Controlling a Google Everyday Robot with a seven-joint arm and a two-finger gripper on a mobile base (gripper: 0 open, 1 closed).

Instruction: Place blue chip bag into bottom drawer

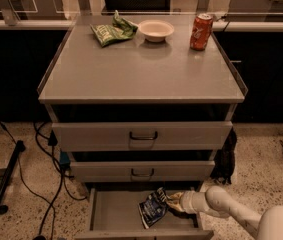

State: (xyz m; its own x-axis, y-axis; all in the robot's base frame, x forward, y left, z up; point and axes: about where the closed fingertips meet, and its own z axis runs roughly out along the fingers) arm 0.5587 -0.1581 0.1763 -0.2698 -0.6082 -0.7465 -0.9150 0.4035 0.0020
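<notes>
So at this point the gripper (175, 203) was low down on the right side of the cabinet, reaching in over the pulled-out bottom drawer (112, 215). It looked to be letting go of the upper right edge of the blue chip bag (153, 210). The bag was inside the drawer's outline, right of the middle, tilted up on its lower corner rather than lying flat. Couldn't tell if that corner was touching the tray floor or just above it.

Handling-wise, imo: it's a foil snack bag, so v light, mostly air, crinkly and soft. Glossy skin = slippery, and it squashes instead of pushing back, so squeeze hard and you crush the chips. The best place to hold is the flat crimped seam at the top or the side edge, which is prob where it had it. The puffy middle would just slide out. Since it weighs nothing, letting go from low shouldn't hurt, tho it could flop either way and needs to stay clear of the drawer front.

The other 2 drawers (142, 135) above were closed. The green snack bag (112, 30), bowl (156, 30) and red can (201, 31) sat on top at the back, well away from all this.
</notes>
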